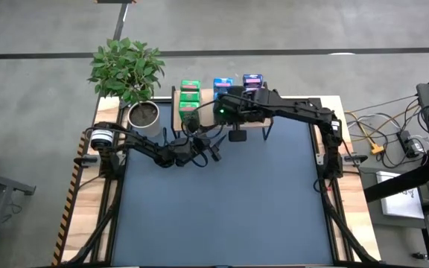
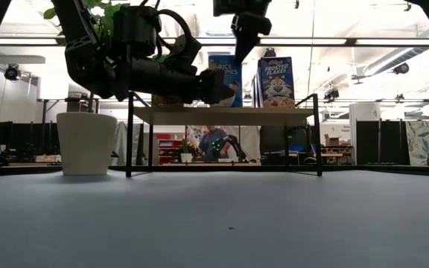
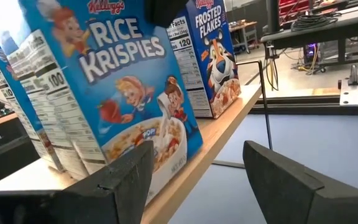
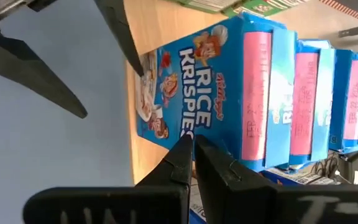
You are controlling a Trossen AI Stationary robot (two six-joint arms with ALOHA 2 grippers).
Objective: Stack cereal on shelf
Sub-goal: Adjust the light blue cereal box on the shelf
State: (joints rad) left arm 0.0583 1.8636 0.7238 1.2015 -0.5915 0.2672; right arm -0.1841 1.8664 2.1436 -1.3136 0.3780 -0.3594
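An upright blue Rice Krispies cereal box (image 2: 226, 74) stands at the front edge of the light-wood shelf (image 2: 229, 116). A Frosted Flakes box (image 2: 277, 82) stands beside it, more blue boxes (image 4: 303, 93) stand behind, and green boxes (image 1: 190, 97) are at the shelf's left. My right gripper (image 2: 239, 61) comes down from above, shut, its tips at that box's upper front corner. My left gripper (image 3: 197, 155) is level in front of the shelf and open, with one finger before the box's lower front. My right gripper has its shut fingertips (image 4: 185, 149) at the Rice Krispies box's front face (image 4: 188, 127), close to its top edge and one upper corner. The fingers slant down from the near side. The box stands upright on the shelf. Whether the tips touch it I cannot tell. My left gripper has one fingertip (image 4: 140, 70) at the lower part of that front face; I cannot tell whether it touches.
A potted plant in a white pot (image 2: 86, 143) stands at the shelf's left end. The shelf's thin black legs (image 2: 129, 134) rise from the dark tabletop (image 1: 222, 208), which stretches toward the near edge. Cables and equipment (image 1: 393, 141) lie off the table's right side.
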